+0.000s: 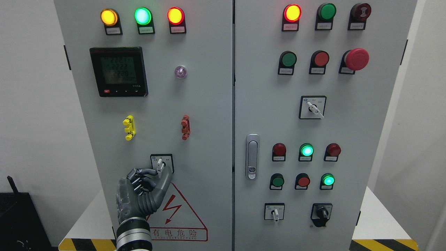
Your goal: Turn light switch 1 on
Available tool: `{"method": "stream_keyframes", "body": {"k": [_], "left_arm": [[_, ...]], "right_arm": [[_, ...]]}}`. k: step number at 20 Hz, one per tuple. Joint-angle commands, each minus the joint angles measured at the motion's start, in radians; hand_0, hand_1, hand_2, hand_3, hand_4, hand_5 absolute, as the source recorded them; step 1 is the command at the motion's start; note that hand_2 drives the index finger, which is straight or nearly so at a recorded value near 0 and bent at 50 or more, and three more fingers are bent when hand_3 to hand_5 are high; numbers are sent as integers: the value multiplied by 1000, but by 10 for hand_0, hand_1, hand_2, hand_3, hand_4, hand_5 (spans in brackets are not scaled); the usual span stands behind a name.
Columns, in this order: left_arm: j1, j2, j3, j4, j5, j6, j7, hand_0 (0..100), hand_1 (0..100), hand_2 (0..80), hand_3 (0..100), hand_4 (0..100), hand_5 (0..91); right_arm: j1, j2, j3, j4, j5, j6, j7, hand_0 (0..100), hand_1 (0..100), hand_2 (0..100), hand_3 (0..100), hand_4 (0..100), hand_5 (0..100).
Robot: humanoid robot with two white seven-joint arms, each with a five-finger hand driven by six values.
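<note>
On the left cabinet door [205, 104], a small rotary switch [160, 162] with a white lever sits on a black-framed plate above the red warning triangle [181, 216]. The lever points roughly straight up. My left hand [161, 172] comes up from the bottom edge. Its index finger [149, 171] touches the lever from the left and its thumb [166, 181] presses from the right, pinching the lever's lower part. The other fingers are curled below. No right arm shows in the picture.
Above the switch are a yellow clip [129, 127], a red clip [185, 127], a digital meter [119, 71] and lit lamps. The right door has a latch handle [252, 157], buttons, lamps and more rotary switches [312, 108]. A black box [17, 223] stands lower left.
</note>
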Motion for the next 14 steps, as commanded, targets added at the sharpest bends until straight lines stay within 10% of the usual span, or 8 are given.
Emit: {"method": "stream_keyframes", "body": {"k": [1,14], "left_arm": [[-2,0,-1,3,0,1,2,153,729,598,906,893,793],[-7,0,-3,12,-3,5,2,184,721,603,914,898,802]], "right_arm": [[0,0,0,0,-25,1,0,0,0,0,0,0,0],[0,0,0,0,-25,1,0,0,0,0,0,0,0]]}}
